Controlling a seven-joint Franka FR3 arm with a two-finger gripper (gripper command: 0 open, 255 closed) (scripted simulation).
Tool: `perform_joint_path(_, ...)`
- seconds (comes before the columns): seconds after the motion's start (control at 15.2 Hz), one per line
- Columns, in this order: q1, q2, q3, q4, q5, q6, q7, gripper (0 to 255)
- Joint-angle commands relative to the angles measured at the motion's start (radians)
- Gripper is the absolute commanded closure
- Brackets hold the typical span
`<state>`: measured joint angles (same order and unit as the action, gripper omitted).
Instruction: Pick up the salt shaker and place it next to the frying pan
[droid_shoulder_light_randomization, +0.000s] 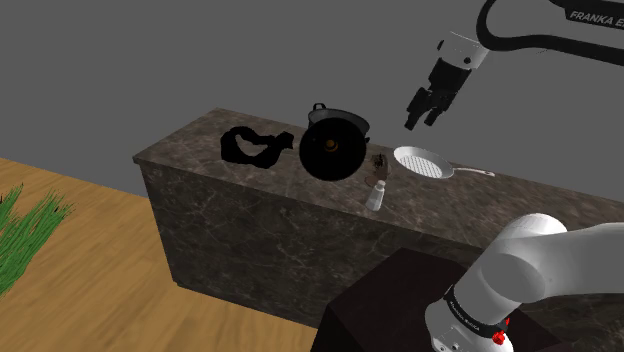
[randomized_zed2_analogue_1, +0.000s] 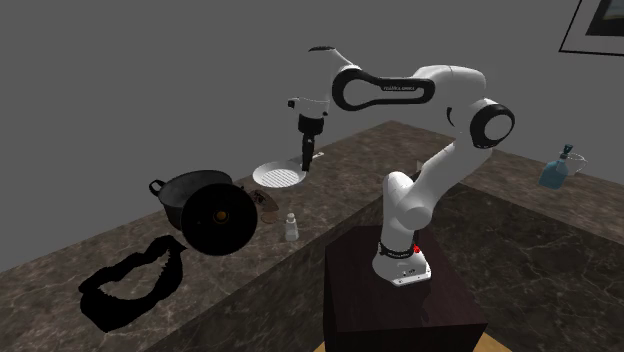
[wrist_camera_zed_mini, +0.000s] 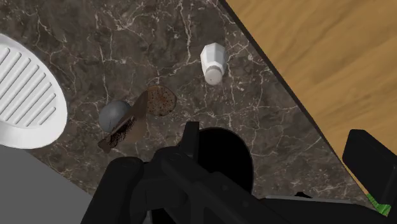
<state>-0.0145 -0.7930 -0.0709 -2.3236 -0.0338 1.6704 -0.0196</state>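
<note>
The dark marble counter holds the salt shaker upright near its front edge, well below the gripper, which hangs spread and empty above the frying pan. It should come down straight over the salt shaker and clasp it around the middle.

I see everything dim and flatly lit, sharp throughout, with the pot lid showing solid black.

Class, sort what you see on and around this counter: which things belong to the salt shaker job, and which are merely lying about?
Job in hand: salt shaker, white frying pan, tool.
Lying about: black pot, brown-and-grey item, flat black shape, spray bottle, green plant.
</note>
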Motion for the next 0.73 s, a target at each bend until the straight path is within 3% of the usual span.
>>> perform_joint_path(0.0, 0.0, 0.0, 0.0, 0.0, 0.0, 0.0, 0.0, 0)
perform_joint_path(0.66, -0.02, 0.112, -0.041, -0.245, -0.032, 0.336, -0.018, 0)
